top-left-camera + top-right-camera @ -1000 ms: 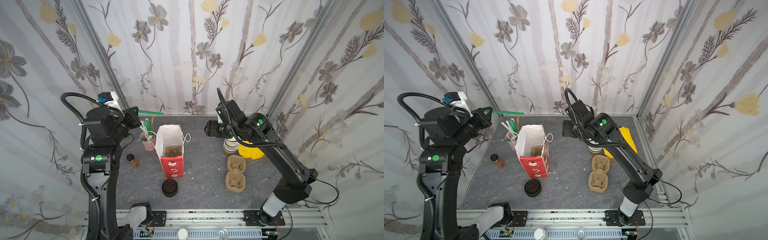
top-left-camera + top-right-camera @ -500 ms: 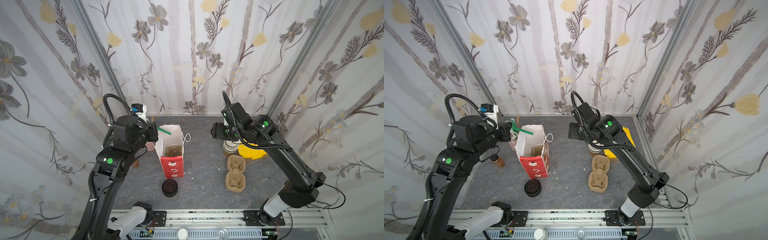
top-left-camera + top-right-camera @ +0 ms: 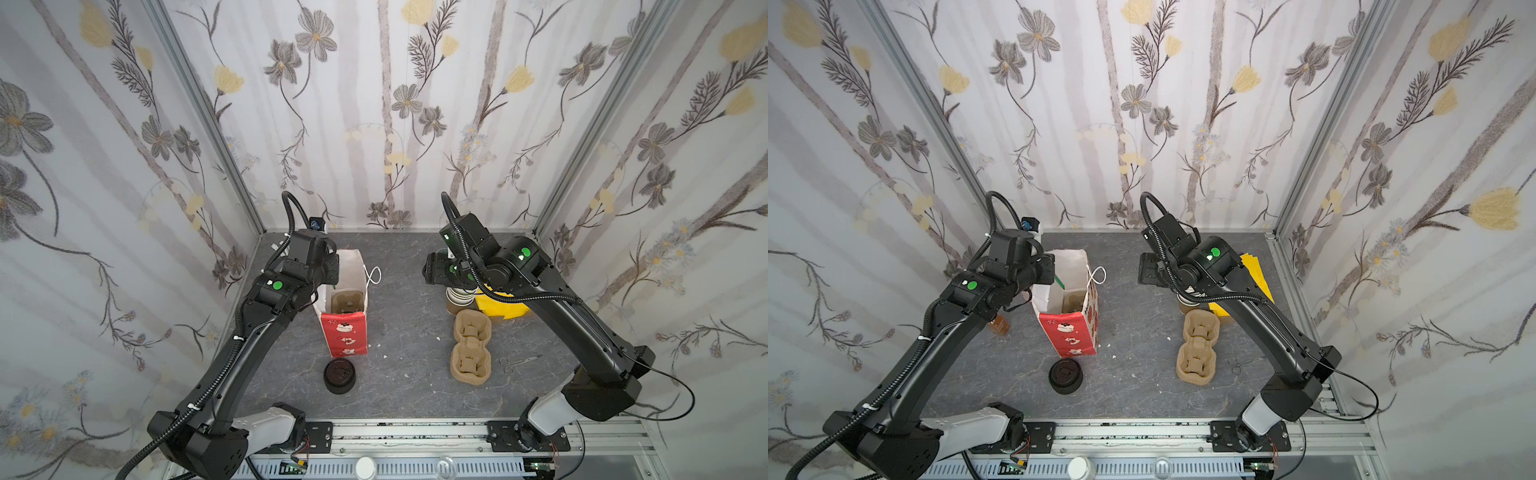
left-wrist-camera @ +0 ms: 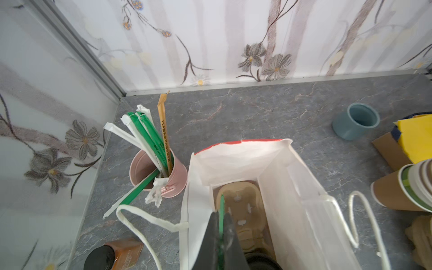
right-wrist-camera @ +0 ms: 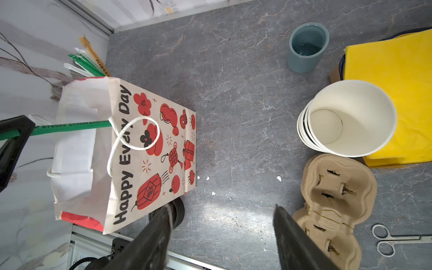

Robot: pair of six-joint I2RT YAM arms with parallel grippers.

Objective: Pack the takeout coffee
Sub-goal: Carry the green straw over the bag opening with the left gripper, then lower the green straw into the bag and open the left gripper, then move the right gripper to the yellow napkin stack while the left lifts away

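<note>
The red and white paper bag (image 3: 345, 336) (image 5: 140, 152) stands open left of centre, with a pulp carrier (image 4: 243, 198) at its bottom. Of the takeout coffee, only a black lid rim (image 4: 259, 263) shows deep in the bag, and its side is hidden. My left gripper (image 4: 221, 217) (image 3: 1048, 270) hangs over the bag's mouth. It is shut on a green wrapped straw (image 5: 70, 127) whose tip (image 4: 221, 198) points down into the bag. My right gripper (image 5: 223, 208) (image 3: 434, 268) stands open above bare table right of the bag, holding nothing.
A squat stack of black lids (image 3: 340, 376) sits in front of the bag. At the right are spare pulp carriers (image 3: 471, 349), stacked paper cups (image 5: 350, 117), yellow napkins (image 5: 397, 81), a blue-grey mug (image 5: 307, 46) and scissors (image 5: 397, 238). A pink straw bucket (image 4: 163, 173) and a brown bottle (image 4: 124, 250) stand left of the bag.
My left arm has swung from the left wall to over the bag, carrying the green straw, which now points down into it. The right arm has drifted slightly right, still open.
</note>
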